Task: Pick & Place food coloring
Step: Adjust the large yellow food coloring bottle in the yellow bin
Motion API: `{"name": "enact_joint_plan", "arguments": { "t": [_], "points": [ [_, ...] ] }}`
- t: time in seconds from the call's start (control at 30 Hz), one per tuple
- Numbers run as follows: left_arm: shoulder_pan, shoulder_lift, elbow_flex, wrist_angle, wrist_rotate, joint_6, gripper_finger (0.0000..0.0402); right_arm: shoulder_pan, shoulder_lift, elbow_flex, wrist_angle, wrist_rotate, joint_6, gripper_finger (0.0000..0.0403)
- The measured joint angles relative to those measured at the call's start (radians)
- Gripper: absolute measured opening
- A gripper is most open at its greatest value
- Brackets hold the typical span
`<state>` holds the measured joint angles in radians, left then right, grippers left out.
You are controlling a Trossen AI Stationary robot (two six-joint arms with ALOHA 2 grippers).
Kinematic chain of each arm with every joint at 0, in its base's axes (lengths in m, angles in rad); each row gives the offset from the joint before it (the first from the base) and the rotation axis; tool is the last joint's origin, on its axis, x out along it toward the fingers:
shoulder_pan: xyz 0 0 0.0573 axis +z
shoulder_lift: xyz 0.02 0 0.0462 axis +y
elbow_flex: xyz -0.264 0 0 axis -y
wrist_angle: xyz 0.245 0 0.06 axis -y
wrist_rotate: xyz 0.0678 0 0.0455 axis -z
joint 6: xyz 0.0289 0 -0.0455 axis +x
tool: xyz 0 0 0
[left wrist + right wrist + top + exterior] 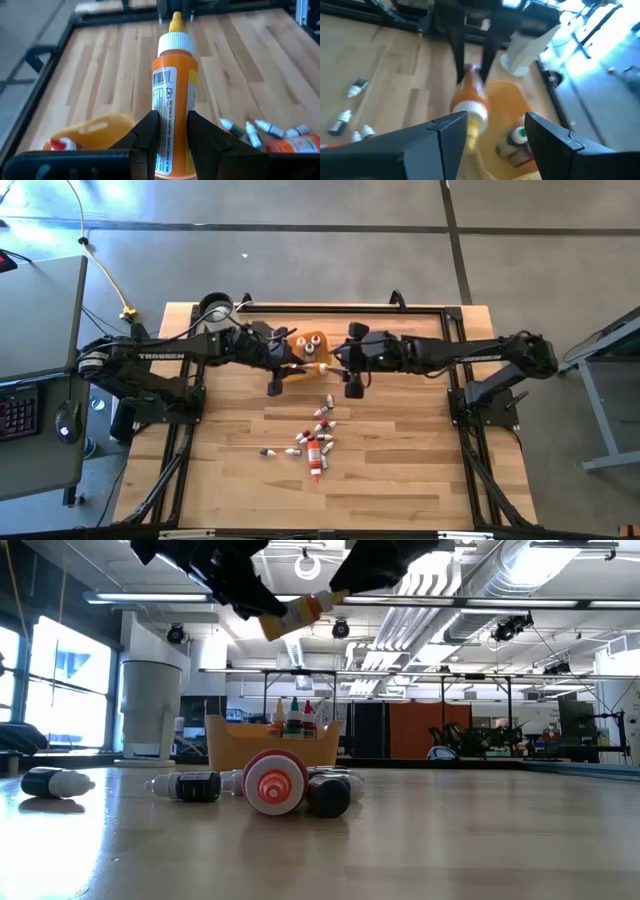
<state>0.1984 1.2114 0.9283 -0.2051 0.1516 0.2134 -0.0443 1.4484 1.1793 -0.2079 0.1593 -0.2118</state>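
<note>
An orange food coloring bottle (pixel 175 90) with a white cap and a yellow tip hangs in the air, with my left gripper (pixel 174 122) shut on it. In the high view the bottle (pixel 308 367) is just near of the yellow-orange tray (pixel 312 343), which holds a few upright bottles (pixel 293 718). My right gripper (pixel 495 127) is open and faces the bottle's cap (pixel 470 112) from the table's right, apart from it. Several more food coloring bottles (pixel 315 440) lie on their sides in the middle of the table. My left gripper pinches the orange bottle's body (pixel 172 145) between its two fingers, on the half toward the bottle's base. The fingers (pixel 150 132) come from the table's left, slanting down, and lie along the bottle. The bottle is lifted clear, its cap pointing away from the wrist toward my right gripper.
A white jug (pixel 215 308) stands at the far left corner, beside the tray. The loose bottles, among them a large orange one (pixel 314 455), lie under and near of both arms. Bare wood (pixel 400 460) spreads around them.
</note>
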Motion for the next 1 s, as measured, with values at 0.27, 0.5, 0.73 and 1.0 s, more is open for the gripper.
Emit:
{"name": "enact_joint_plan", "arguments": {
  "t": [0.27, 0.5, 0.73, 1.0],
  "points": [
    [-0.009, -0.003, 0.003, 0.052, -0.052, 0.017, 0.0081, -0.009, 0.067, -0.003, 0.003, -0.016, 0.031, 0.0193],
    [-0.009, 0.0, 0.001, 0.042, -0.075, 0.018, 0.0081, -0.008, 0.064, -0.001, 0.014, 0.013, 0.018, 0.0193],
    [-0.009, 0.0, 0.001, 0.038, -0.075, 0.018, 0.0081, -0.008, 0.064, -0.001, 0.056, 0.014, -0.013, 0.0193],
    [-0.009, 0.0, 0.001, 0.039, -0.085, 0.018, 0.0081, -0.008, 0.064, -0.001, 0.052, 0.047, -0.007, 0.0158]
  ]
}}
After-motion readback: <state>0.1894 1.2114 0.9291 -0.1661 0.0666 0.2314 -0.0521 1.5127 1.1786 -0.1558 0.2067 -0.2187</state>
